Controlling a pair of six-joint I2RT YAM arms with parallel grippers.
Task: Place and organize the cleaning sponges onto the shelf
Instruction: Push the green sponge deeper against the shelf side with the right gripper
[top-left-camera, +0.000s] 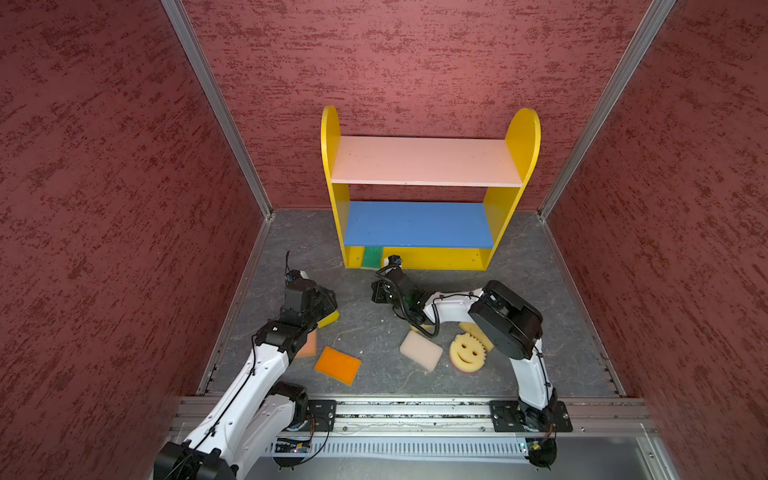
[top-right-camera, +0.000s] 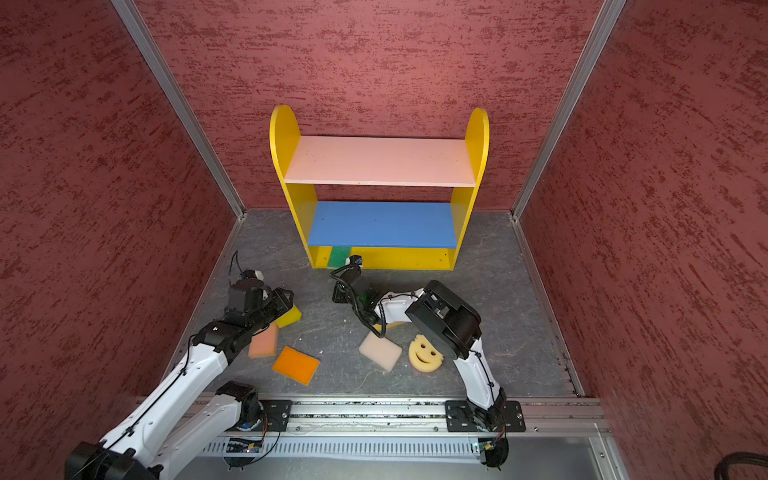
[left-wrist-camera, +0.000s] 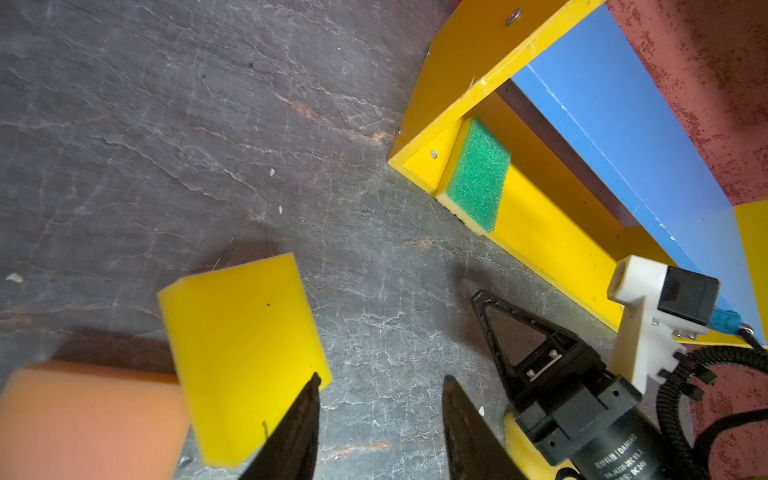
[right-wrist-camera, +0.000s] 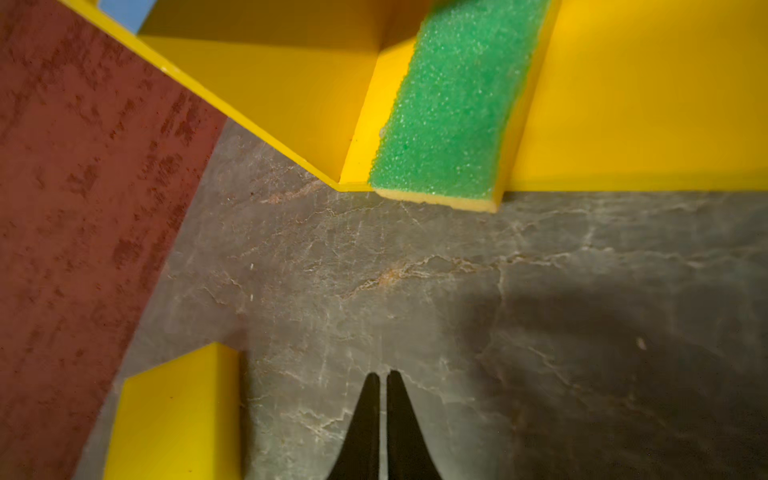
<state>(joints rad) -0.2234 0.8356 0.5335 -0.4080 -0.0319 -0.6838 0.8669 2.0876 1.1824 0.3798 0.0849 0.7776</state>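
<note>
- Left hand (left-wrist-camera: 380, 378) released, jaws apart, nearest the bright yellow rectangular foam sponge (left-wrist-camera: 241, 353) on the grey worktop (left-wrist-camera: 166, 145); sponge sits off-centre beside one finger (left-wrist-camera: 297, 432).
- Right hand (right-wrist-camera: 383, 374) clenched, empty, near the green-topped sponge (right-wrist-camera: 449, 112) on the yellow shelf (right-wrist-camera: 623, 104).

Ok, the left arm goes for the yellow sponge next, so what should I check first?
1. Is the right gripper shut and empty: ok.
2. Is the green sponge on the shelf: ok, on the bottom board, front end overhanging slightly.
3. Is the left gripper open: ok.
4. Is the yellow sponge between its jaws: not ok, only floor there; the sponge lies beside one finger.
5. Is there room beside the green sponge: ok.
6. Is the right arm out of the left's path: cannot tell.
</note>
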